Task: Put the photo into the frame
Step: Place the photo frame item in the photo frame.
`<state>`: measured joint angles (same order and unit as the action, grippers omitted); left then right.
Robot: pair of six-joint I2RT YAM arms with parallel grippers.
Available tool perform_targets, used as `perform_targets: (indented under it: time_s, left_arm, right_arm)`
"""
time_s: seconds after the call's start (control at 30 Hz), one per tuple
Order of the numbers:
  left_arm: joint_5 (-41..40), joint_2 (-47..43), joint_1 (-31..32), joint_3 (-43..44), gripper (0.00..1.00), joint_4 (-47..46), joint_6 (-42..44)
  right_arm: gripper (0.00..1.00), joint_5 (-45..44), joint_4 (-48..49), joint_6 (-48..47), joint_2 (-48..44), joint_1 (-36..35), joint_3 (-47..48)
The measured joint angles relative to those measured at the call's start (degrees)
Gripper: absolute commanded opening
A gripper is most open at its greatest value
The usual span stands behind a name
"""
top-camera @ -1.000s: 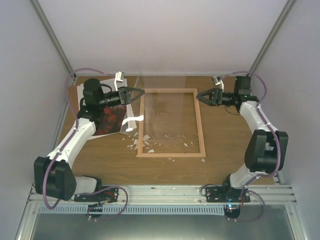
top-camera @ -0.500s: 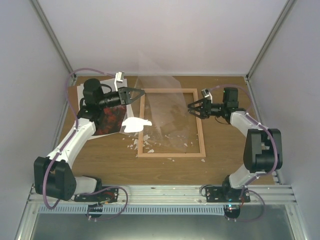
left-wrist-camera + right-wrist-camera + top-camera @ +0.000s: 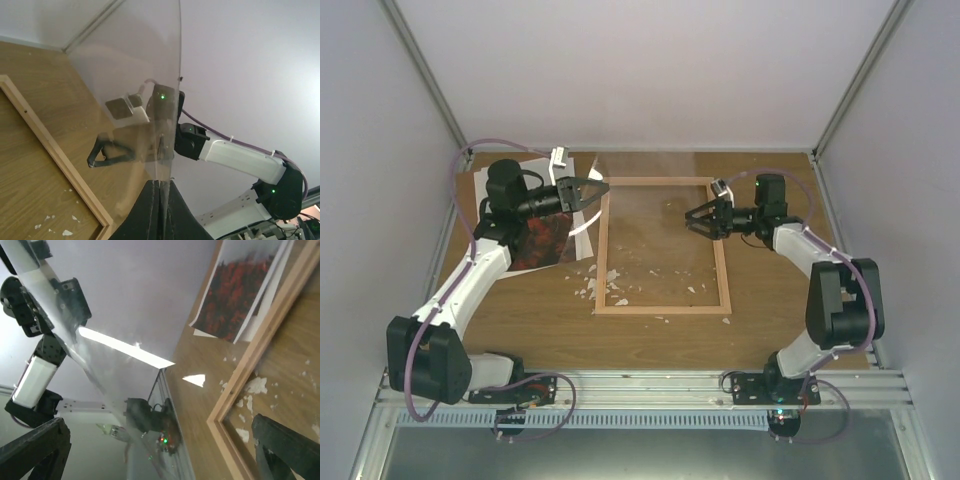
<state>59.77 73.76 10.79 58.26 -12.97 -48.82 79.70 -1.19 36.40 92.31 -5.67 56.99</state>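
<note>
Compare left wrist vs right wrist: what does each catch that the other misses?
Left wrist only: the right arm, seen through the clear pane pinched in the shut left gripper. Right wrist only: the photo, lying outside the frame. Both: the pane, a frame rail, white scraps.

Left claw [image 3: 602, 188] clamped shut; right claw [image 3: 690, 222] spread wide; both arms extended.

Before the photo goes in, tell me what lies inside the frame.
Only white scraps on bare table show. The clear pane, pinched by the left end effector, hazes the far end, hiding detail.
</note>
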Motion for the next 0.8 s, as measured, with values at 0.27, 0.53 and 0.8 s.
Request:
perform_targets:
  time_s: [0.27,0.53,0.8]
  left_arm:
    - [-0.87,-0.04,0.02,-0.02,0.03,0.9,0.39]
    - [-2.69,0.0,-0.02,0.83,0.04,2.08,0.9]
    - [-3.48,0.11,-0.07,0.83,0.04,2.14,1.29]
  right_arm:
    - [0.97,-0.94,7.34,7.69,-1.7,1.05,-10.78]
    - [0.67,0.22,12.13,11.61,-1.99,0.61,-9.99]
    - [0.99,0.46,10.8,11.15,-2.86,0.57,-9.6]
